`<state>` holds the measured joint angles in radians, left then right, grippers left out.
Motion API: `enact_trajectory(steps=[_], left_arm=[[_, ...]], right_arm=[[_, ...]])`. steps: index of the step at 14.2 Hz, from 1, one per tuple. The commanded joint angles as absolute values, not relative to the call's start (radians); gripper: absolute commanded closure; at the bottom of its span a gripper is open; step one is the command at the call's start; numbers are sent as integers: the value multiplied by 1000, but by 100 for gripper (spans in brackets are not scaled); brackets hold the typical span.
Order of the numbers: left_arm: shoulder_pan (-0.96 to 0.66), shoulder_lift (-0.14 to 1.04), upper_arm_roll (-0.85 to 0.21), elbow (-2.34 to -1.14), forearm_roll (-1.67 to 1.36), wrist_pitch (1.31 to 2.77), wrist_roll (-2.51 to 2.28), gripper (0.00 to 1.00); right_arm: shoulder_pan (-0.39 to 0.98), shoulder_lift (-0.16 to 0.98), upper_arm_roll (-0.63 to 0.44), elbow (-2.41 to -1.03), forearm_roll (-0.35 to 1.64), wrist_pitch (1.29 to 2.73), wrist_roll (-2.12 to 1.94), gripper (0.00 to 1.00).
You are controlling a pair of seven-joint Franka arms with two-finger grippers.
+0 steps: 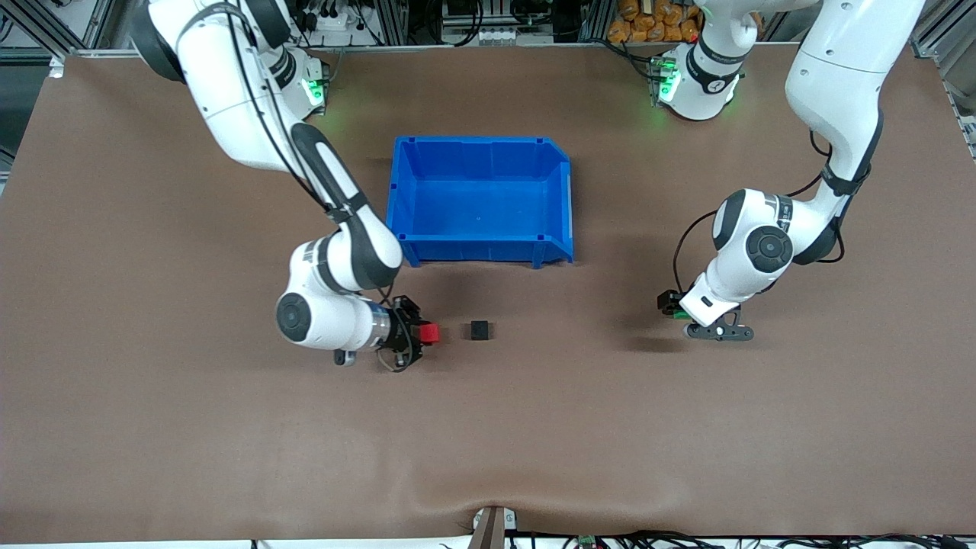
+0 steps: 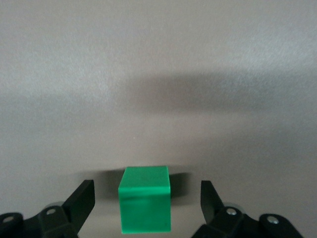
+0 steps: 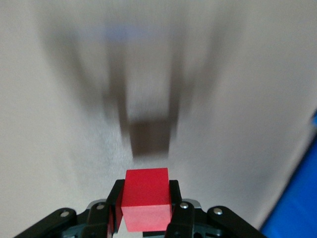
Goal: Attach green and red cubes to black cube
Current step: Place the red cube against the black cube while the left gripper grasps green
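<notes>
- The brown surface (image 1: 152, 427) holds a blue bin (image 1: 479, 200), sitting empty in the middle.
- The right claw (image 1: 424, 333) squeezes the red cube (image 1: 430, 332) tight, beside the black cube (image 1: 479, 329), likely ready to push them together.
- The left claw (image 2: 147, 198) is spread wide around the green cube (image 2: 145, 206), toward the left arm's end, probably about to grab it.

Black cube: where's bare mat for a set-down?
Crowded: black cube has the red cube, shut in the right gripper, close beside it. Free: mat between black cube and left gripper, open around the green cube; also nearer the front camera.
</notes>
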<state>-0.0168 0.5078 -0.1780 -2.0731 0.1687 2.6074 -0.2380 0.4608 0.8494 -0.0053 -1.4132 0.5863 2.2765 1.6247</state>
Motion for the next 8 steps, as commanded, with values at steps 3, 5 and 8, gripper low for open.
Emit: enact_trajectory(steps=[3, 5, 8], left_arm=[[-18, 546, -183, -2013, 193, 2614, -282, 90], [-15, 540, -183, -2023, 195, 2602, -325, 100], [-14, 534, -183, -2025, 195, 2542, -327, 100]], right_arm=[[499, 877, -15, -1414, 623, 2319, 1655, 100], [512, 887, -15, -1411, 665, 2341, 1657, 100], [531, 897, -15, -1411, 686, 2378, 1657, 100]])
